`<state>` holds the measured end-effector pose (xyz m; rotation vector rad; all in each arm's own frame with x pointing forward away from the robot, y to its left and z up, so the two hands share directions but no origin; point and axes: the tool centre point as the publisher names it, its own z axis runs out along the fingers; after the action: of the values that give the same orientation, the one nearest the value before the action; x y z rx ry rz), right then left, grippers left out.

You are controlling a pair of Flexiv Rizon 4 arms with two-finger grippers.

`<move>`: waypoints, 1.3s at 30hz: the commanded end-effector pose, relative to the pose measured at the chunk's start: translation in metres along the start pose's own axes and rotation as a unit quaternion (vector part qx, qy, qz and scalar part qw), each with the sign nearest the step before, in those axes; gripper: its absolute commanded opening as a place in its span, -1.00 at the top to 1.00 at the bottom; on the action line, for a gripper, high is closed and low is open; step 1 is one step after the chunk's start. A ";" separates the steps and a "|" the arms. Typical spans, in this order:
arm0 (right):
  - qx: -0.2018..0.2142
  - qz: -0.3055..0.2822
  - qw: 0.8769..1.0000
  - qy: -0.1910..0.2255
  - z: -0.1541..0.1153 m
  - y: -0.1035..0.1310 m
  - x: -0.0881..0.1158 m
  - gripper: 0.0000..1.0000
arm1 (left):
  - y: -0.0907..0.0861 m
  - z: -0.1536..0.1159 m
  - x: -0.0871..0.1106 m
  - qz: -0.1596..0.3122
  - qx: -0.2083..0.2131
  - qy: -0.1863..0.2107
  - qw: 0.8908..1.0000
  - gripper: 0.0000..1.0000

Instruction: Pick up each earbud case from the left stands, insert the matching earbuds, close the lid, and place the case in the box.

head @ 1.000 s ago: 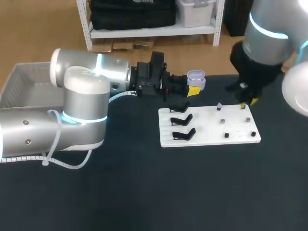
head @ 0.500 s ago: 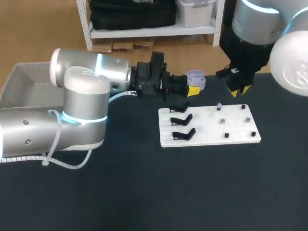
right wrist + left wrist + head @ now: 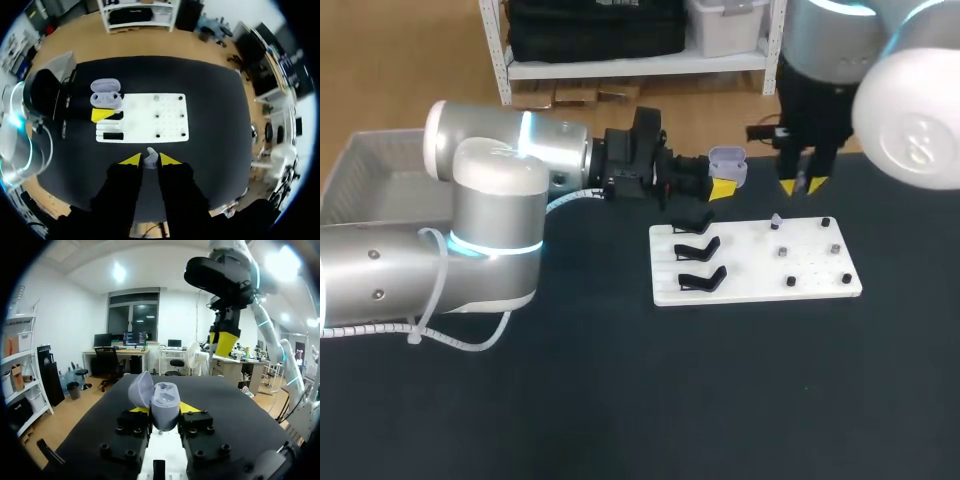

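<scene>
Nearest lies the dark table (image 3: 620, 400), and on it a flat white board (image 3: 750, 272). Three black stands (image 3: 700, 279) sit in a row along the board's left part, none with a case on it. On its right part are several small dark pieces and one pale one (image 3: 776, 219), each standing apart from the others.

Beyond the board's left far corner, the left gripper (image 3: 165, 410) is clamped on a pale lilac earbud case (image 3: 727, 160), one yellow tip on each side of its base. The case is held off the table with its lid tipped back. Two hollows show in the base, but whether an earbud sits in either cannot be told.

To the right of the case and apart from it, the right gripper (image 3: 802, 184) hangs raised above the table, fingers pointing down. Its tips are pinched close together on a small pale earbud (image 3: 151, 155). In the right wrist view the board and the open case lie below, ahead of the fingers.

At the far left, behind the left arm, stands the grey mesh box (image 3: 365, 165); only part of it shows.
</scene>
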<state>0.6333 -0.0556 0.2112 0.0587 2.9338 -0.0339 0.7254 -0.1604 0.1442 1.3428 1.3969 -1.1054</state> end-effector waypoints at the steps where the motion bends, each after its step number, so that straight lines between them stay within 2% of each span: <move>1: 0.034 0.225 0.973 0.030 -0.002 0.008 -0.001 1.00 | 0.000 0.000 0.002 0.002 0.000 -0.004 1.000 1.00; 18: 0.034 0.225 0.973 0.030 -0.002 0.008 -0.001 1.00 | 0.000 0.000 0.002 0.002 0.000 -0.004 1.000 1.00; 20: 0.026 0.225 0.973 0.032 -0.004 0.017 -0.006 1.00 | 0.000 0.000 0.002 0.002 0.000 -0.004 1.000 1.00; 27: 0.042 0.205 0.978 0.011 -0.008 0.037 -0.024 1.00 | 0.000 0.000 0.002 0.002 0.000 -0.004 1.000 1.00; 31: 0.058 0.196 0.979 -0.012 -0.009 0.043 -0.038 1.00 | 0.000 0.000 0.002 0.002 0.000 -0.004 1.000 1.00; 39: 0.095 0.199 0.975 -0.014 -0.004 0.049 -0.060 1.00 | 0.000 0.000 0.002 0.002 0.000 -0.004 1.000 1.00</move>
<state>0.6815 -0.0167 0.2271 0.6449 2.8048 -0.1683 0.7254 -0.1604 0.1442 1.3428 1.3969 -1.1055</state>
